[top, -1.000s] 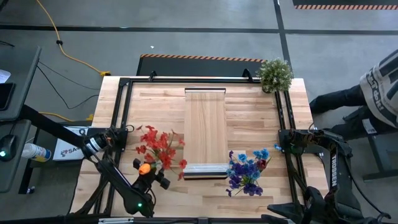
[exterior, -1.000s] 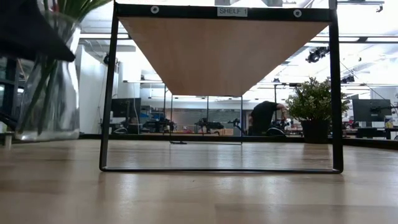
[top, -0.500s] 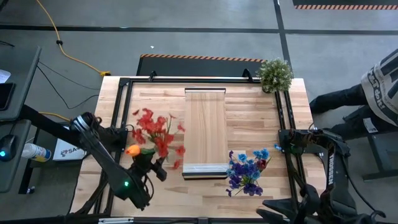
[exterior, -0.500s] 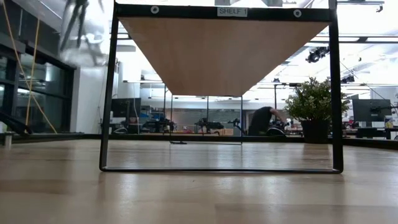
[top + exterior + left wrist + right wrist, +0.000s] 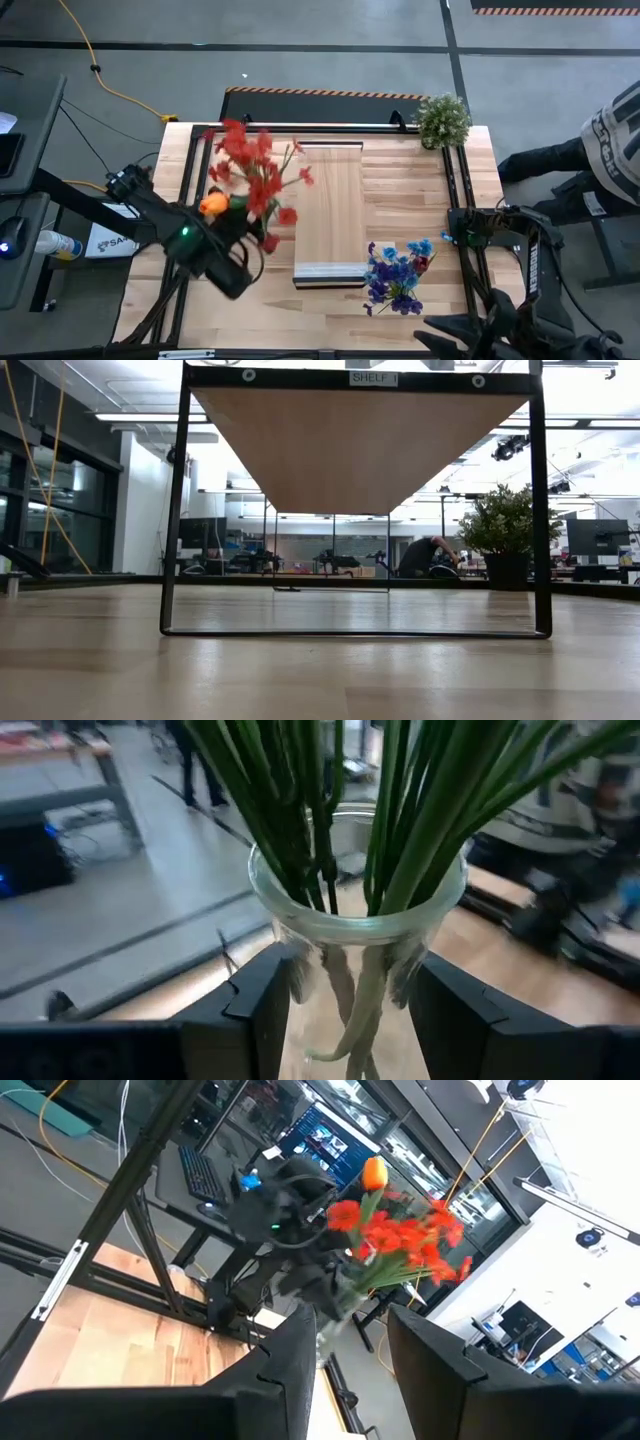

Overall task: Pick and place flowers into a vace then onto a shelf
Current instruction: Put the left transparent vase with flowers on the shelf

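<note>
Holding glass vase (image 5: 357, 935) of red flowers (image 5: 251, 170): left hand (image 5: 350, 1020).

One glass vase (image 5: 357, 935), two flower bunches: red-orange (image 5: 250, 178), blue-purple (image 5: 398, 276); one potted plant (image 5: 442, 119); stems seemingly uncountable.

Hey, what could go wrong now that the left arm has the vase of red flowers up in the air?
The left gripper clamps the glass vase only at its sides, so it may slip. The red flowers lean toward the shelf and might catch its frame. The blue flowers beside it might get knocked.
</note>
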Controlling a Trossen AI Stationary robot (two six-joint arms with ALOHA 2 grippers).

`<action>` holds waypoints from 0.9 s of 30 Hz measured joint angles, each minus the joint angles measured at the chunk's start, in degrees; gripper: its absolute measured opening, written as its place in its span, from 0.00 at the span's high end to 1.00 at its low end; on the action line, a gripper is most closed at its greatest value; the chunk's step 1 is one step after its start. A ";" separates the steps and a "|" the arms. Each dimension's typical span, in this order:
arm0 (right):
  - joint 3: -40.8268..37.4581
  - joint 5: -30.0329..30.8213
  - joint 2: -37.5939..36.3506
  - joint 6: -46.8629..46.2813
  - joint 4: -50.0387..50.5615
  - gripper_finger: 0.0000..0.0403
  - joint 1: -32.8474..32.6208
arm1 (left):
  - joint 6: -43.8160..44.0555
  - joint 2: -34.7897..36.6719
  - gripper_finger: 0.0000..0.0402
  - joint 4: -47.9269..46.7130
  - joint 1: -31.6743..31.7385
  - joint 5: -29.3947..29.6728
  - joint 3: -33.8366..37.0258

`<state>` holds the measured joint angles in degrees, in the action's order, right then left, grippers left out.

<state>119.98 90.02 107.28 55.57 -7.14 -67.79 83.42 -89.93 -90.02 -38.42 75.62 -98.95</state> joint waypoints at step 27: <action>0.00 -0.02 0.02 -0.07 0.00 0.71 0.24 | -52.52 -2.05 0.49 49.20 23.76 -15.23 -5.28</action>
<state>119.98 90.00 107.31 55.51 -7.14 -67.55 30.90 -91.98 -40.82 -14.66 60.39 -104.22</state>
